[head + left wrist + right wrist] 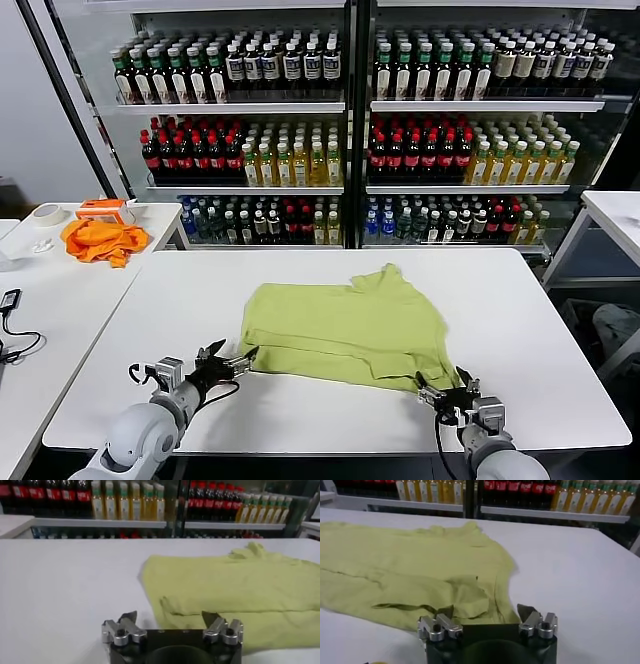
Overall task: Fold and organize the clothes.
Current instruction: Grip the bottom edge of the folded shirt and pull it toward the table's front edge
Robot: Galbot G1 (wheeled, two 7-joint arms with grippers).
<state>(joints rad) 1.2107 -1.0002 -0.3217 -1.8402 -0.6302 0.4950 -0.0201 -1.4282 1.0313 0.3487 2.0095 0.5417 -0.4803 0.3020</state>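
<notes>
The lime-green T-shirt (345, 325) lies partly folded in the middle of the white table (520, 330), with its near hem doubled over. No white graphic shows. My left gripper (228, 362) is open and empty at the shirt's near left corner; that view shows the hem (200, 607) just ahead of it. My right gripper (447, 388) is open and empty at the shirt's near right corner; the folded corner (470, 600) lies just ahead of its jaws.
An orange garment (103, 240), a tape roll (46, 214) and an orange-and-white box (106, 208) lie on the side table at the left. Glass-door coolers full of bottles (350, 130) stand behind the table. Another white table (615, 215) stands at the right.
</notes>
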